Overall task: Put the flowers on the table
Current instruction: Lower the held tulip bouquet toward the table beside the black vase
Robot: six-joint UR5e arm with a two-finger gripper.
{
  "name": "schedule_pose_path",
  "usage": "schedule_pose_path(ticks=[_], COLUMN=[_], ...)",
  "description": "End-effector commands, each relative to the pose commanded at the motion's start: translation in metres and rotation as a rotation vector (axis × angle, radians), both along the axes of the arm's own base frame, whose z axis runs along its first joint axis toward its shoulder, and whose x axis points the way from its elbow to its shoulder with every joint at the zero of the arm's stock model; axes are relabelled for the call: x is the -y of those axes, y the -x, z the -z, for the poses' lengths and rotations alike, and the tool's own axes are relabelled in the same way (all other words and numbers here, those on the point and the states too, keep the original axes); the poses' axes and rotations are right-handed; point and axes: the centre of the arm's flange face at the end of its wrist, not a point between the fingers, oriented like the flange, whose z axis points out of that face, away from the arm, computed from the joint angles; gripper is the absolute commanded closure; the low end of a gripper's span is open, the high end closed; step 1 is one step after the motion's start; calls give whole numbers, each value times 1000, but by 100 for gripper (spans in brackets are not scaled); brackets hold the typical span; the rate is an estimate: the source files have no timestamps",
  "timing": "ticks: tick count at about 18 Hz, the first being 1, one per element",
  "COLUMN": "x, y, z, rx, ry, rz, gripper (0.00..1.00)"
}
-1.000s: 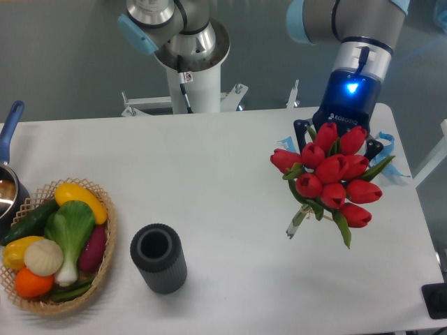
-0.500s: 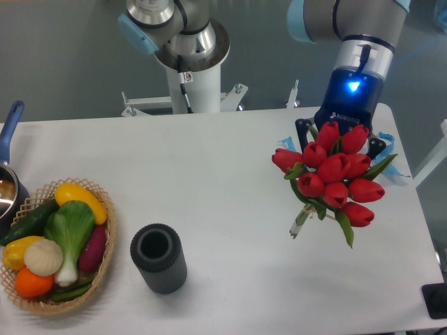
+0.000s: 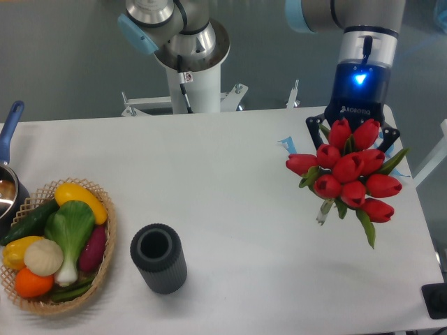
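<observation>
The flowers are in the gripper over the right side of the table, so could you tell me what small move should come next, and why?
Probably lower the flowers toward the bare table beneath them. The gripper holds the bunch with its stems pointing down, and nothing lies under it there.

wicker basket [image 3: 105,262] of vegetables at left | dark ribbed cylinder [image 3: 158,257] upright, open top, just right of basket | blue-handled pot [image 3: 10,171] cut off at left edge
</observation>
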Motion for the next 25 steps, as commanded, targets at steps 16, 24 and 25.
schedule_pose_path(ticks=[16, 24, 25], x=[-62, -110, -111], y=[-30, 0, 2], z=[179, 250, 253], rx=[-54, -44, -49], ry=[992, 1007, 1004], rz=[271, 314, 310], gripper=[71, 71, 71])
